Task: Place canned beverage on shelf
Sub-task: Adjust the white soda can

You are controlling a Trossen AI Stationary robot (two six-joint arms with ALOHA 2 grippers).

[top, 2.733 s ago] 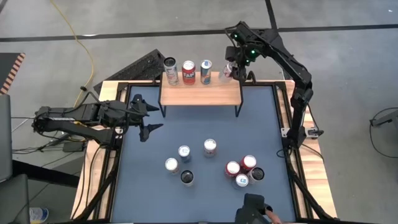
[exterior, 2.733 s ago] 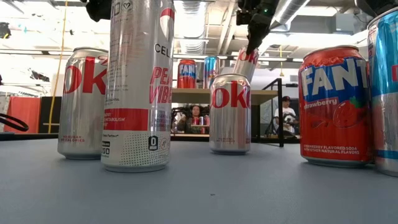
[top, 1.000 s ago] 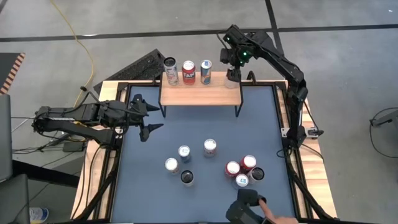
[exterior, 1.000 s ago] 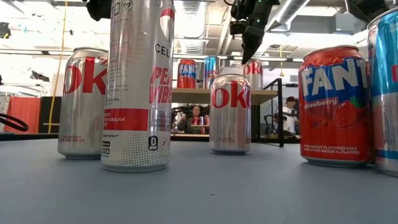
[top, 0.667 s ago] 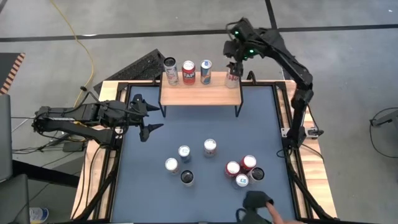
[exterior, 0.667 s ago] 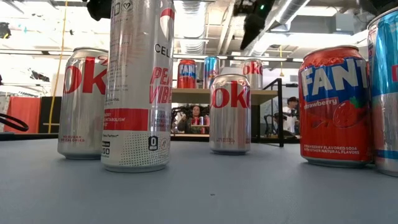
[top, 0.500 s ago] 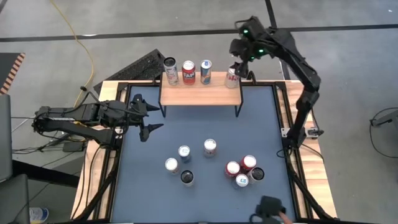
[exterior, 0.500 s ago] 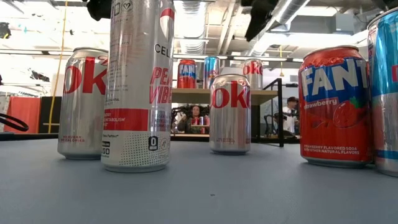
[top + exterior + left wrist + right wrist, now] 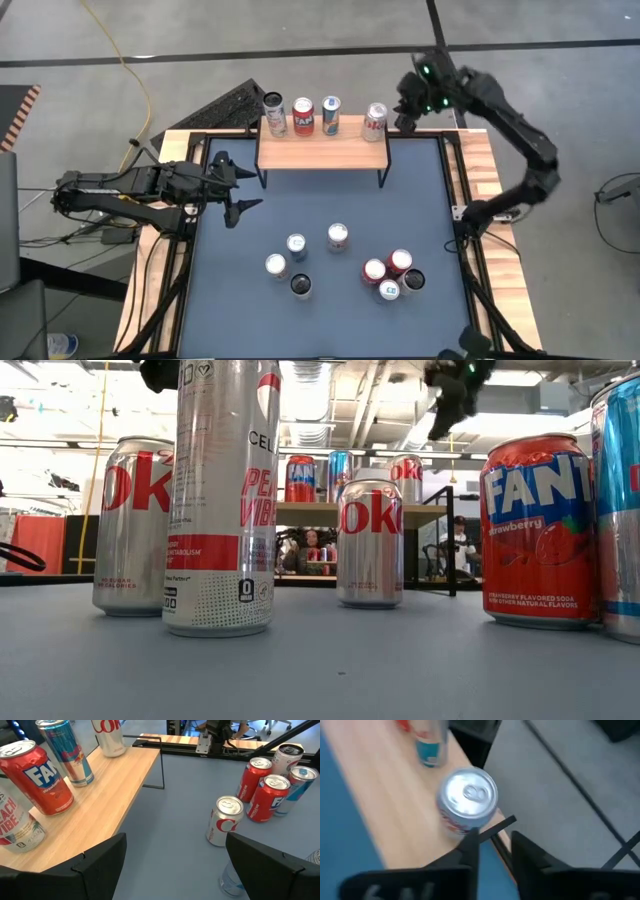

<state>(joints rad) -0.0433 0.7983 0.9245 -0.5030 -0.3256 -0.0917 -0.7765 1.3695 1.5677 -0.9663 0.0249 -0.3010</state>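
The shelf (image 9: 323, 150), a light-wood top on thin black legs, stands at the table's far edge. Several cans stand upright on it. The rightmost is a silver Coke can (image 9: 375, 120), seen from above in the right wrist view (image 9: 466, 800). My right gripper (image 9: 406, 114) hangs in the air to the right of that can, clear of it. Its fingers (image 9: 472, 845) stand a narrow gap apart with nothing between them. My left gripper (image 9: 238, 186) waits open at the table's left side, its fingers spread wide (image 9: 175, 855) and facing the shelf (image 9: 100, 805).
On the blue table top stand several loose cans: a tight cluster at the near right (image 9: 392, 275) and three more near the middle (image 9: 297, 262), with one beside them (image 9: 338, 236). A black frame rims the table (image 9: 447, 200). A dark keyboard-like thing (image 9: 235, 100) lies behind the shelf.
My right gripper has left the silver Coke can, risen, and swung toward the table's right edge, beyond the shelf's right end. The can stays upright on the right end of the shelf.
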